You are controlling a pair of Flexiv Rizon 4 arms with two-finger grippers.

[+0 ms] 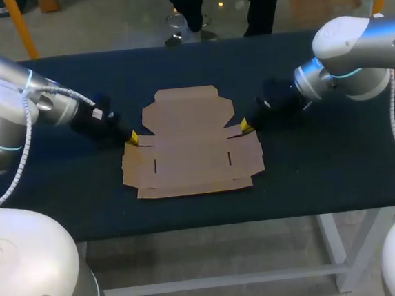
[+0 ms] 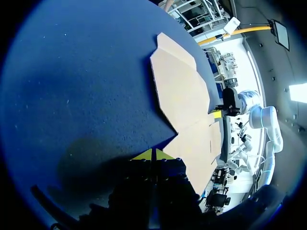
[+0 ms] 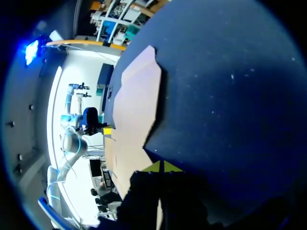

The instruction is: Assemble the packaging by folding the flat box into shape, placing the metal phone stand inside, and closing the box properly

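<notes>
The flat box (image 1: 190, 145), plain brown cardboard with notched flaps and slits, lies unfolded in the middle of the dark blue table (image 1: 324, 171). At its nine o'clock edge sits the left end effector (image 1: 133, 137), and at three o'clock the right end effector (image 1: 246, 125). Both are clenched, with their yellow tips pressed together.

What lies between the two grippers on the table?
Only the flat cardboard box, lying unfolded, fills the stretch between the left gripper and the right gripper. The head view shows this most plainly.
</notes>
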